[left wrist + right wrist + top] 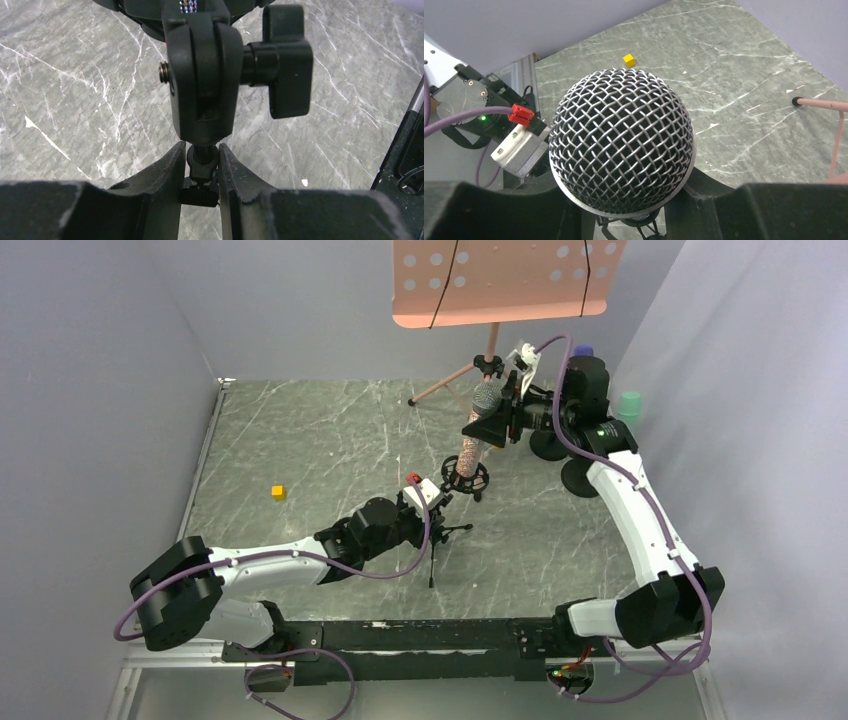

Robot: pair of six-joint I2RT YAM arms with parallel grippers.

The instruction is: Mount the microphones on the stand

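Both are gripping: left pincer [202, 165] pinching the stand [202, 75] steady, right pincer [629, 200] clamping the mic [621, 135], seemingly to seat it

Beyond the right gripper [484, 428], the purple microphone [583, 350] and the mint-green microphone [629, 405] show only their tops; the right arm [625, 490] covers the rest. From the right wrist, the glittery microphone [621, 140] shows only its mesh head, which hides the barrel below and the place where the blurred fingers [499, 210] meet it. Between the fingers of the left gripper [202, 172] the stand stem [202, 157] disappears downward, and the clip [202, 75] above them is cropped at the top edge.
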